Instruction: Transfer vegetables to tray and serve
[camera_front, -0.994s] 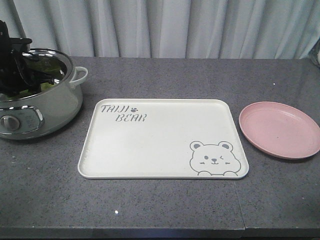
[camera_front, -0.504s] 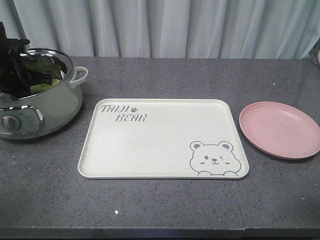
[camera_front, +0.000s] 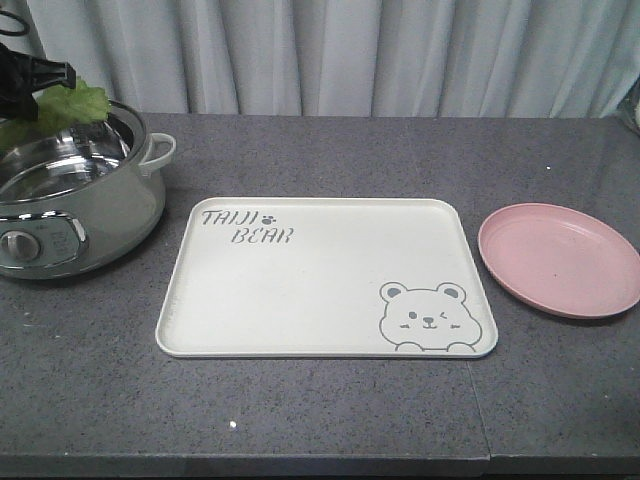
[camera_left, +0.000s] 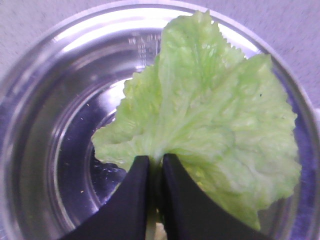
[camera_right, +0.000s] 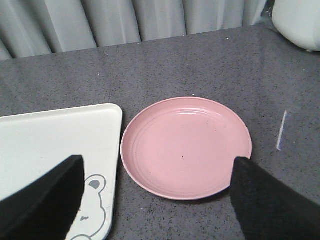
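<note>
My left gripper (camera_left: 155, 165) is shut on the base of the ruffled green lettuce leaf (camera_left: 215, 120) and holds it above the steel pot (camera_left: 45, 130). In the front view the leaf (camera_front: 62, 104) hangs over the pot (camera_front: 70, 205) at the far left, with the gripper (camera_front: 25, 78) partly cut off by the frame edge. The cream tray (camera_front: 320, 290) with the bear print lies flat at the middle of the table and nothing is on it. My right gripper (camera_right: 156, 172) is open and empty, above the pink plate (camera_right: 186, 146) and the tray's right edge (camera_right: 55, 135).
The pink plate (camera_front: 560, 258) sits to the right of the tray. The pot has a white side handle (camera_front: 158, 150) and a control dial at its front. A grey curtain hangs behind the table. A white object (camera_right: 297, 20) stands at the far right.
My left gripper has risen out of the pot with the lettuce leaf in it. The pot's inside now shows bare steel. Tray and plate have not moved.
</note>
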